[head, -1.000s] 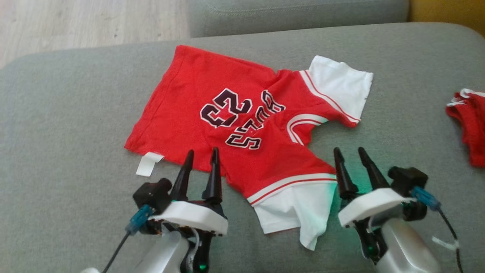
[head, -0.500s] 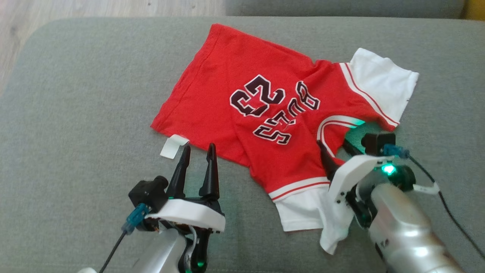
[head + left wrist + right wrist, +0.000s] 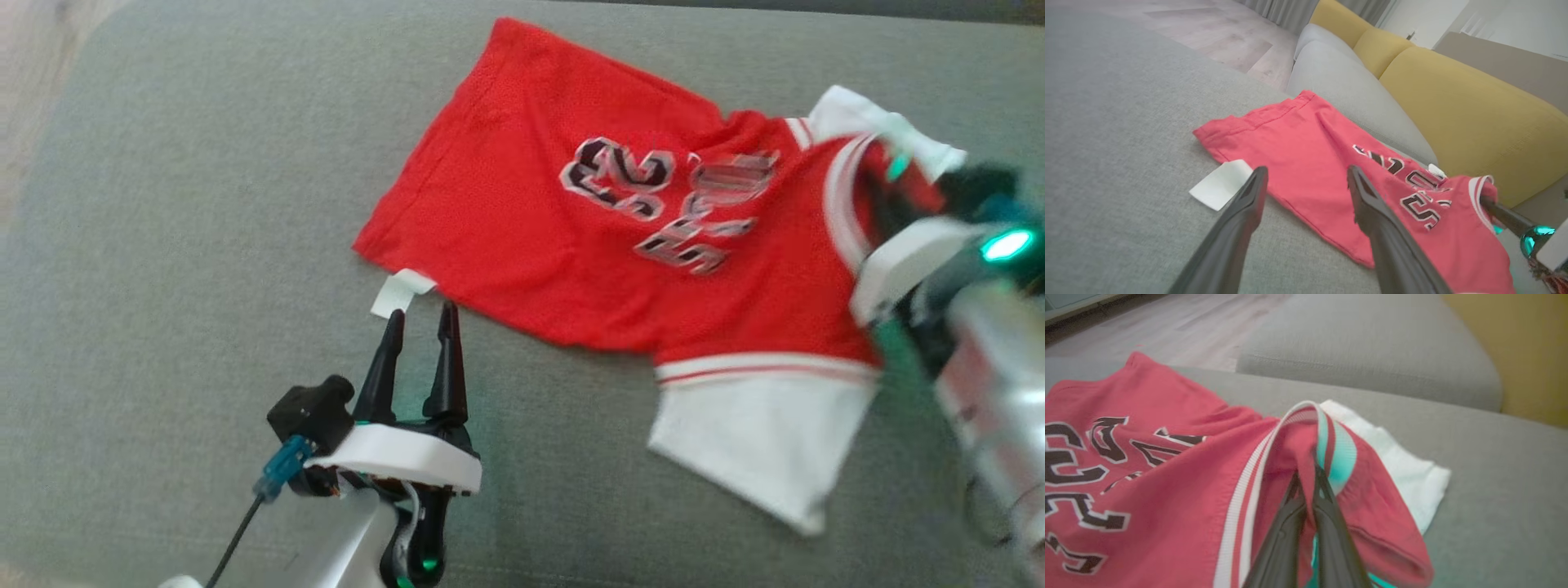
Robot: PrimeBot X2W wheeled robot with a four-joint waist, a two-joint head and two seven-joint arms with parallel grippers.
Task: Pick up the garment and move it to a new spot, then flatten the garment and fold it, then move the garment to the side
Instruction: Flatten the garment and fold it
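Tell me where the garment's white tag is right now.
In the head view the white tag lies on the grey cushion at the red garment's near-left hem corner, just past the tips of the open left gripper.

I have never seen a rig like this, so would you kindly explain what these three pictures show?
This is a two-armed robot. The head view looks down from a camera on its head. The other two views come from cameras on its wrists, each looking forward along that arm. A red jersey with white sleeves lies on a grey cushion, and a white label sticks out at its hem. The right pincer is shut on the jersey's striped neck edge, bunching the cloth up there. The left pincer is open and holds nothing. It points at the hem close to the label.
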